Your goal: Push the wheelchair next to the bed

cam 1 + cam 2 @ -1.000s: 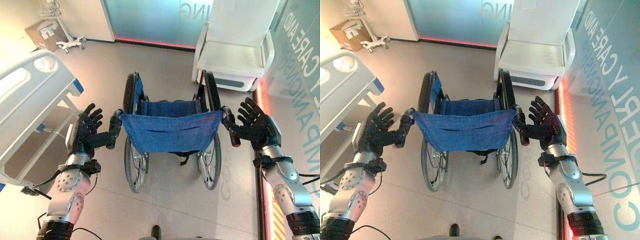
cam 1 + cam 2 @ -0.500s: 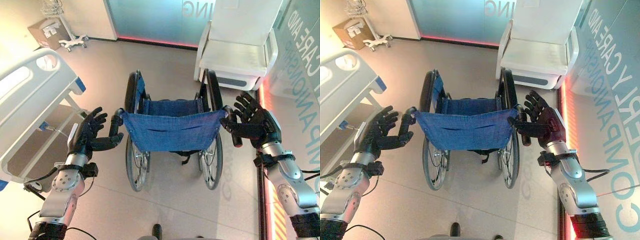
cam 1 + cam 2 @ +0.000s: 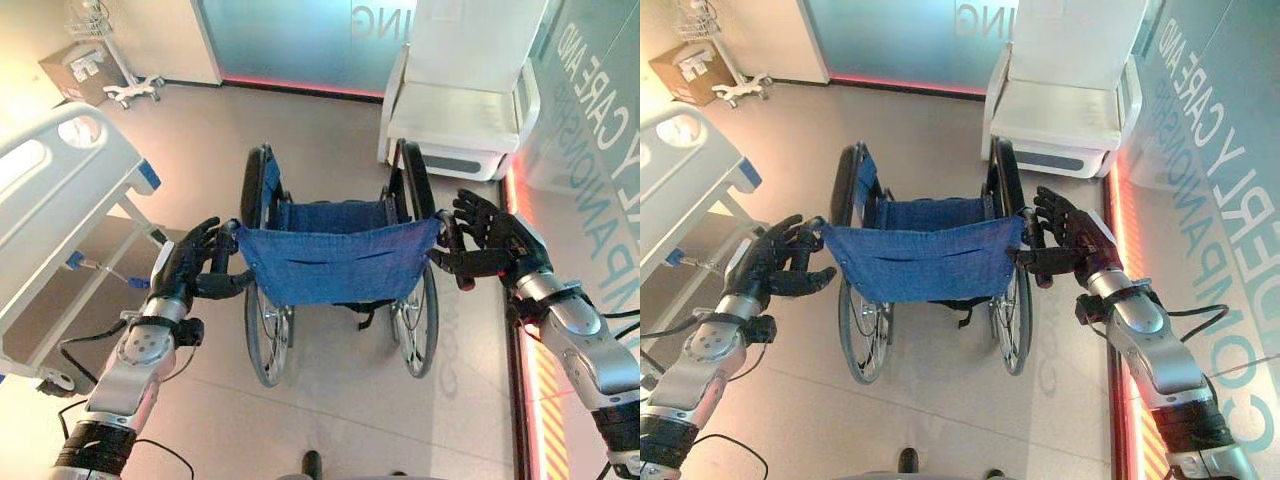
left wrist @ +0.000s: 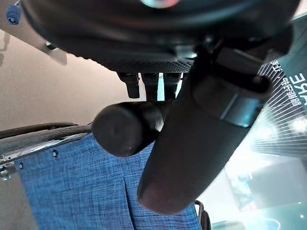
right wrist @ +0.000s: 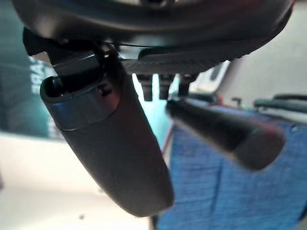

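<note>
Wheelchair (image 3: 338, 262) on beige floor (image 3: 330, 420)

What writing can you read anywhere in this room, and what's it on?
Wall on the right: large white lettering, cut off at the edge, not readable whole.
Glass door: pale lettering, reversed and cut off, unreadable.
Cardboard box: label too small to read.

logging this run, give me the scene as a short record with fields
wheelchair: upright, blue backrest facing the robot
bed: to the robot's left of the wheelchair, apart from it
white chair: beyond the wheelchair
left hand: at the left push handle, fingers open
right hand: at the right push handle, fingers open
cart: far left, by a cardboard box
</note>
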You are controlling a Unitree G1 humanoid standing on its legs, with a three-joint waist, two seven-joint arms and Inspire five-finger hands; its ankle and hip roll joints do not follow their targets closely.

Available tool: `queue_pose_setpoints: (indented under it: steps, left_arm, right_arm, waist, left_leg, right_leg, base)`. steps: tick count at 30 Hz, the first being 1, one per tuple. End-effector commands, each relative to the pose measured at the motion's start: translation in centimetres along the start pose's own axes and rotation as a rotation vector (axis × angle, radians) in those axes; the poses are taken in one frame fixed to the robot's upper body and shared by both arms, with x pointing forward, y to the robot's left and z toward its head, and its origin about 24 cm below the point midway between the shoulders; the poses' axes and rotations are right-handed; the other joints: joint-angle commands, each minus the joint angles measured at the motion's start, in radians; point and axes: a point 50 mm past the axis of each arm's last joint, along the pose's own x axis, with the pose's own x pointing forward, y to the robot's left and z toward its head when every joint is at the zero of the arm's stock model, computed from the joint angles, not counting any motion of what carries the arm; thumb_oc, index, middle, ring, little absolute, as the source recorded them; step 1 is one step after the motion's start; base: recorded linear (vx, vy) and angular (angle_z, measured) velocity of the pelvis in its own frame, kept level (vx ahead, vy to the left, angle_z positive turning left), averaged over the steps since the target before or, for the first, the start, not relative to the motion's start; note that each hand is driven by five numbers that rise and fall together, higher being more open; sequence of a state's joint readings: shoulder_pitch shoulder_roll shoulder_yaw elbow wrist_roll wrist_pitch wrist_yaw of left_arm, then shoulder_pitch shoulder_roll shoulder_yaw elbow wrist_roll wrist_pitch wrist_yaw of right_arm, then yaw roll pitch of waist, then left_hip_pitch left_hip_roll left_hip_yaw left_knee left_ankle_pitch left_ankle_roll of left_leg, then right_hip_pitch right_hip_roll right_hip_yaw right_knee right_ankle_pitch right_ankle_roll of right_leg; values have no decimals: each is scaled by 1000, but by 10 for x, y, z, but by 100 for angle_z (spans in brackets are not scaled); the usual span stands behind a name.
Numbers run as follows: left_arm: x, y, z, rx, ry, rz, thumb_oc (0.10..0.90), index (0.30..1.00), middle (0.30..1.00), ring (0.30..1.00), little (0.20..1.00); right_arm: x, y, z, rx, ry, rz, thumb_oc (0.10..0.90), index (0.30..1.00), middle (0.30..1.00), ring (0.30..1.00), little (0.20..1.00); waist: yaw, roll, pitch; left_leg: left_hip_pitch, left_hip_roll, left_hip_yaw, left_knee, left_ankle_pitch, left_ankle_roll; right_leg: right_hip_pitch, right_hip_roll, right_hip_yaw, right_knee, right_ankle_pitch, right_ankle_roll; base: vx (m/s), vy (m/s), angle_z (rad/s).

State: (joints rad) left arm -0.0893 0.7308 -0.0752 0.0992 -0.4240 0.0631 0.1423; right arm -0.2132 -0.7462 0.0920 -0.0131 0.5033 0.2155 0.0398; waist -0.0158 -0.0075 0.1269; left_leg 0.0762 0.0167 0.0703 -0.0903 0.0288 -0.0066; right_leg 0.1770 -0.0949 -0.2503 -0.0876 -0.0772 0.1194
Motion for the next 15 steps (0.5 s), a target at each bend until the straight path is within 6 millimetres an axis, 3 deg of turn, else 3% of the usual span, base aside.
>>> queue_pose_setpoints:
  steps: [1,6,15]
  left_arm:
    - [21,28,43,101,-141,112,800,900,900,900,900]
    - [27,27,37,133,-87,125,800,900,900,900,900]
    - [36,32,27,210,9,184,800,900,900,900,900]
  right_arm:
    - [6,-7,5,-125,23,8,800,900,900,900,900]
    - [15,-7,-4,-126,84,-25,800,900,900,900,900]
    - [30,-17,-7,-298,173,-187,800,900,900,900,900]
  waist:
    - [8,1,-76]
    - [12,-2,-77]
    - [24,0,-74]
  left_leg:
    - [30,-5,65,3,-59,-31]
    - [32,-6,62,3,-60,-30]
    - [31,-11,51,3,-61,-27]
  right_leg:
    - [-65,6,8,15,46,9]
    - [-61,7,5,12,46,8]
    - [-58,10,3,17,40,3]
  base:
    - [-15,-3,3]
    - [0,0,0]
    - [0,0,0]
